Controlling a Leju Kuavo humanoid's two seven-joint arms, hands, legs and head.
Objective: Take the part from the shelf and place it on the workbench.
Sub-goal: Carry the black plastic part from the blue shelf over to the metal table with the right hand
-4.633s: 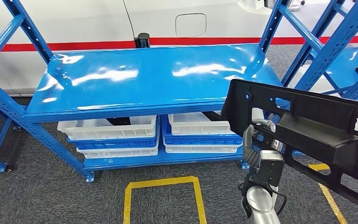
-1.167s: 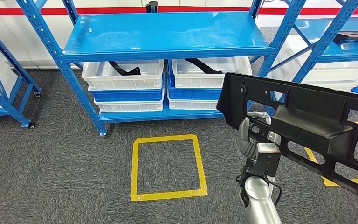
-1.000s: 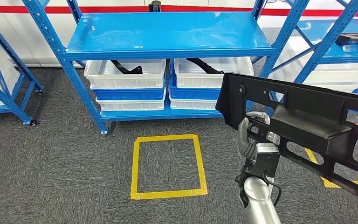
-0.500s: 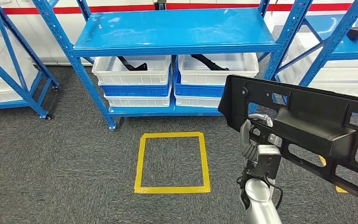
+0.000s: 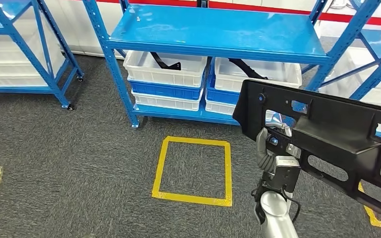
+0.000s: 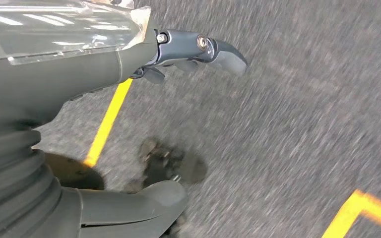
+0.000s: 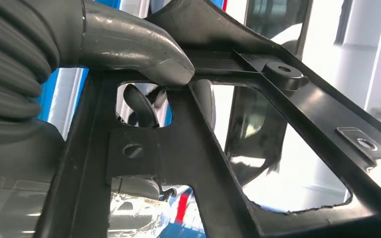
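Observation:
The part is a long black plastic panel with cut-outs and a boxy ledge. It hangs in the air at the right of the head view, tilted down to the right. My right hand grips it near its left end from below. In the right wrist view the grey thumb presses on a rib of the part and a dark finger hooks through a cut-out. My left hand hangs over grey carpet, its fingers spread with nothing in them.
The blue shelf stands ahead, its top board bare, with white bins on blue ones below. A yellow taped square marks the carpet in front. Another blue rack stands at the left, and one at the right.
The whole picture has shifted: the camera has backed off from the shelf and turned left, so the shelf sits farther away and more to the right. The part stays in my right hand.

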